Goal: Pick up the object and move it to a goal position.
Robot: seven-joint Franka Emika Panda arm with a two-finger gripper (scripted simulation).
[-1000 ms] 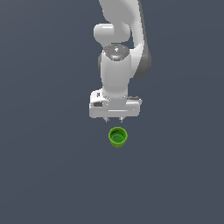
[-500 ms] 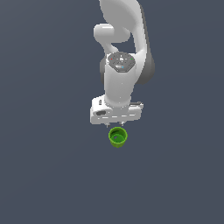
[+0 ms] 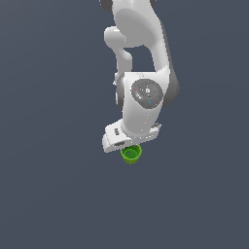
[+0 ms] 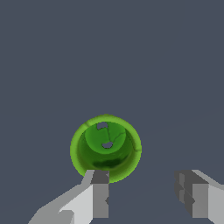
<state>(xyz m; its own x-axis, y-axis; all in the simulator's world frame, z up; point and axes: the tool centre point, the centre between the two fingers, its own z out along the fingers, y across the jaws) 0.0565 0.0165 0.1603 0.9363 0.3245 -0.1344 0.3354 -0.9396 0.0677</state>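
- The floor (image 3: 53, 194) is a plain, dark grey-blue surface that fills both views.
- One small green cup (image 3: 131, 154) stands upright on it, open side up.

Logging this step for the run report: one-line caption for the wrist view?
Open gripper above the upright green cup, one finger over its rim, the other clear.

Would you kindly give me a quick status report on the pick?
Tool open, nothing held. Green cup upright on the floor, not between the fingers, one fingertip overlaps its rim in the wrist view. Nothing else near it.
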